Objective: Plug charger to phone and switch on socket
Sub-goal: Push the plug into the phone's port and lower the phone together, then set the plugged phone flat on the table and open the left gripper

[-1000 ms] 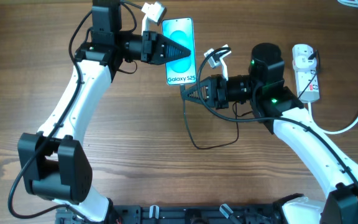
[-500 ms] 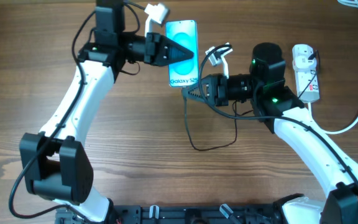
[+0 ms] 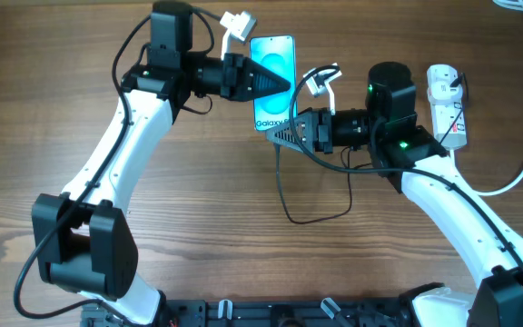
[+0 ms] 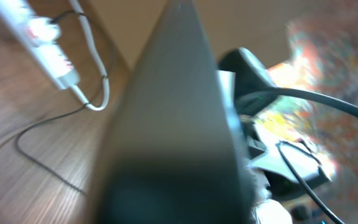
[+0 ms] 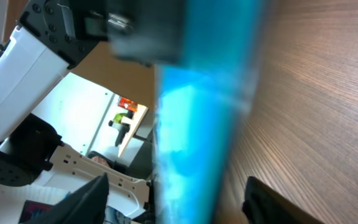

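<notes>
Overhead, the phone (image 3: pixel 275 50) is seen clamped in the left gripper (image 3: pixel 285 84), just beside the right gripper (image 3: pixel 276 138). The right gripper is opening, already more than half open. The charger (image 3: pixel 317 216) trails from its tip onto the table. The socket (image 3: pixel 447 107) lies far right.

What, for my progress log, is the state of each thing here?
phone: screen lit teal, gripped by left tool.
left tool: shut on the phone.
right tool: at the phone's lower end; opening.
charger: slack loop, tip hidden at right tool; plugged or not unclear.
socket: untouched; switch position too small to tell.
</notes>
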Tool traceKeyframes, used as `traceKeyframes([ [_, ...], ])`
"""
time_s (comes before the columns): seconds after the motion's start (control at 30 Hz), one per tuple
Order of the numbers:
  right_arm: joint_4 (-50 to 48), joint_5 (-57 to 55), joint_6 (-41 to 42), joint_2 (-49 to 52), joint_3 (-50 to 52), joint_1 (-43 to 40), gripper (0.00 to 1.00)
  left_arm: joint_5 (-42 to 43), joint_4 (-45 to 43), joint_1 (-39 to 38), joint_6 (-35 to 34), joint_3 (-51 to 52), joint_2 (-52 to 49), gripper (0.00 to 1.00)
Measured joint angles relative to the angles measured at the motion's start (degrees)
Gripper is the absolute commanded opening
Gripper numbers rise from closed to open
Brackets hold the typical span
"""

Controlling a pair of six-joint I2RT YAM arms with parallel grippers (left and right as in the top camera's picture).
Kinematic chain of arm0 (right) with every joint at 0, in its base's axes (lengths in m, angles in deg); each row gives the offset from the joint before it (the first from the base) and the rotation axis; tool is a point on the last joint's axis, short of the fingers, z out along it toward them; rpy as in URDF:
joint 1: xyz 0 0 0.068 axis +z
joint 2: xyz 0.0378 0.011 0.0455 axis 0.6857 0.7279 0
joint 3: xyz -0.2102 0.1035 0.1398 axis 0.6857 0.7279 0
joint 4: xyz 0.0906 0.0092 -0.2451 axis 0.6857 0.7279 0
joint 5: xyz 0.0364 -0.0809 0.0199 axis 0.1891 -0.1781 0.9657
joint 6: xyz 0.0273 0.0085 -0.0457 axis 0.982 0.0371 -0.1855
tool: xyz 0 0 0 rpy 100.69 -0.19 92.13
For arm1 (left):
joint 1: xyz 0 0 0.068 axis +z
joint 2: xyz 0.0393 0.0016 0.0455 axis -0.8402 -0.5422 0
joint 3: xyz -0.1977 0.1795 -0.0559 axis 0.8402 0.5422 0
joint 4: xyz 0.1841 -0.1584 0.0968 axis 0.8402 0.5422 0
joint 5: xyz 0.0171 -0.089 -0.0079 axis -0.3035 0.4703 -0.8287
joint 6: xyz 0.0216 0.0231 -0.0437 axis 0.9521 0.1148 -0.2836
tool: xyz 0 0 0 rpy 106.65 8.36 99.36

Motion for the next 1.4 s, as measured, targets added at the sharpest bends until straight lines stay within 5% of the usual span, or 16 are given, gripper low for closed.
traceKeyframes([
  [0.3, 6.3, -6.9, -1.1, 1.2, 0.0, -1.3, 0.81, -21.4, 20.2, -0.6, 7.9, 0.6, 0.5, 0.04],
  [0.67, 24.9, -22.3, -8.9, 1.2, -0.3, -1.6, 0.81, -34.8, 18.4, -0.3, 12.2, 1.3, -12.5, 0.04],
  [1.4, 28.2, -28.2, -10.9, 1.2, -0.3, -1.6, 0.81, -41.8, 15.3, -0.3, 12.6, 1.3, -20.7, 0.04],
])
